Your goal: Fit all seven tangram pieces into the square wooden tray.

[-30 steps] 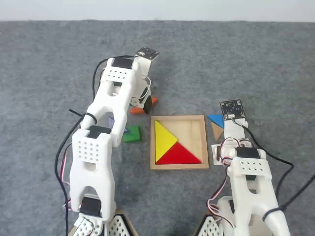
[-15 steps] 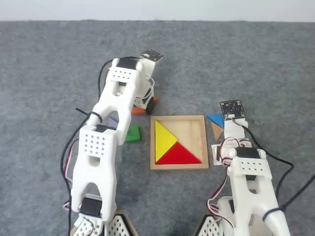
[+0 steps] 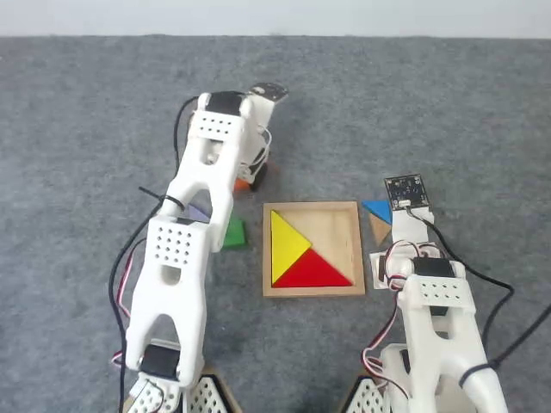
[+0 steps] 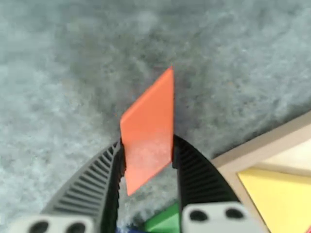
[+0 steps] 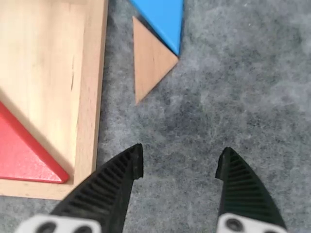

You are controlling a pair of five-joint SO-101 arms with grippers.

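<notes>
My left gripper [image 4: 146, 148] is shut on the orange piece [image 4: 148, 131], which stands tilted between its fingers just above the carpet. In the high view the orange piece [image 3: 242, 183] peeks out under that arm, beyond the far left corner of the square wooden tray [image 3: 344, 225]. The tray holds a yellow triangle [image 3: 287, 241] and a red triangle [image 3: 314, 269]. My right gripper [image 5: 180, 160] is open over the carpet right of the tray [image 5: 92, 97], short of the blue triangle [image 5: 163, 17] and the tan triangle [image 5: 148, 60].
A green piece [image 3: 231, 234] and a purple piece [image 3: 198, 212] lie left of the tray, partly under the left arm. The blue triangle [image 3: 377, 209] and tan triangle [image 3: 380, 229] sit by the tray's right edge. Grey carpet covers the table.
The left arm has swung a little to the right over the orange piece, so less of it shows in the high view. The right arm has stayed still.
</notes>
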